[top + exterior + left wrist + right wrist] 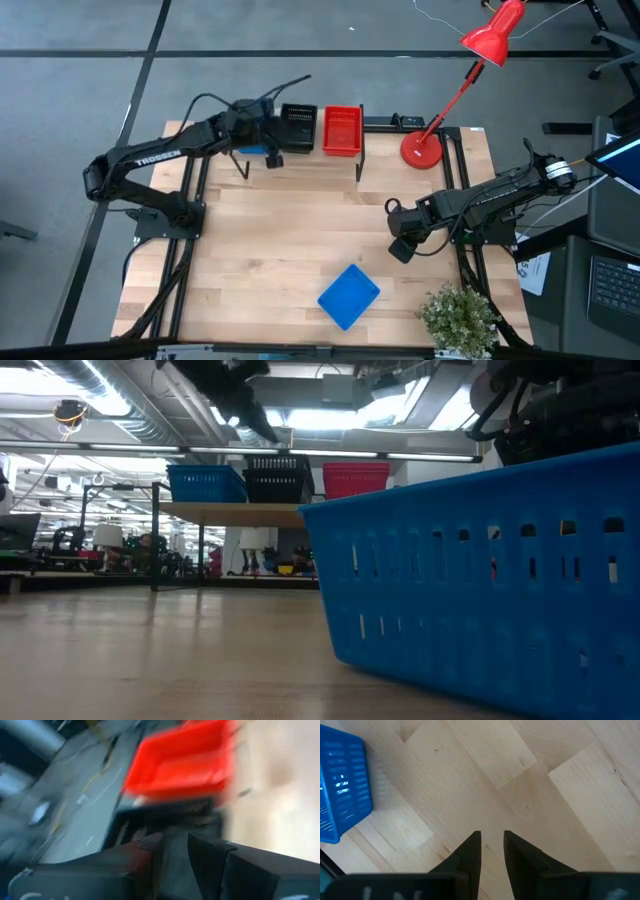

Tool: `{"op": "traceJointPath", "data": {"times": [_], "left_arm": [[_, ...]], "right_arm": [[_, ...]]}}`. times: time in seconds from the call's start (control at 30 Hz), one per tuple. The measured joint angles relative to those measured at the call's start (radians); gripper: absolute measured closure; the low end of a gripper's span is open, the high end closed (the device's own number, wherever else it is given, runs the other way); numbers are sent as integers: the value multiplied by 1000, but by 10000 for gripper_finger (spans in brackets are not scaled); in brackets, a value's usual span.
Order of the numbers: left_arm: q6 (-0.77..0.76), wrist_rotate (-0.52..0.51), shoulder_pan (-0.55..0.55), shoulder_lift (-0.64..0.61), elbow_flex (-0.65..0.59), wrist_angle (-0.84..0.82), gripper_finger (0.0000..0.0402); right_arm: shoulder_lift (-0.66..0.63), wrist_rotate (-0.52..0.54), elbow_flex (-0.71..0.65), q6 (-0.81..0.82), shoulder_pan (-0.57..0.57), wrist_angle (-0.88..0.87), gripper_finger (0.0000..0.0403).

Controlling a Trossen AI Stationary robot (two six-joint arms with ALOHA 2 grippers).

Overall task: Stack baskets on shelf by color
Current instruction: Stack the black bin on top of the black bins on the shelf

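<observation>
The light-wood shelf (235,512) stands at the table's far edge. On it, side by side, rest a blue basket (207,483), a black basket (278,478) and a red basket (355,478). Another blue basket (349,296) lies on the tabletop near the front edge and fills the low view (480,570). My left gripper (272,130) hovers open over the shelf next to the black basket (298,128), with nothing between its fingers (174,837). My right gripper (402,248) hangs open over bare table right of centre, pointing down (492,836).
A red desk lamp stands with its base (420,148) at the table's far right, just right of the shelf, its head (495,35) beyond the table. A small green plant (458,315) sits at the near right corner. Bare wood lies between shelf and loose blue basket.
</observation>
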Motion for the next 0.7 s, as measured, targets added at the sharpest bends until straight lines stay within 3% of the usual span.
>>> {"op": "traceJointPath", "data": {"times": [0.07,0.37,0.57,0.7], "left_arm": [[-11,-60,5,31,0,-12,320],[-28,-66,-16,157,-1,20,320],[-6,-67,-58,148,-1,101,320],[25,-148,-76,130,-1,109,320]], "right_arm": [[0,0,0,0,0,0,321],[0,0,0,-2,0,0,321],[0,0,0,-4,0,0,321],[0,0,0,-5,0,0,321]]}}
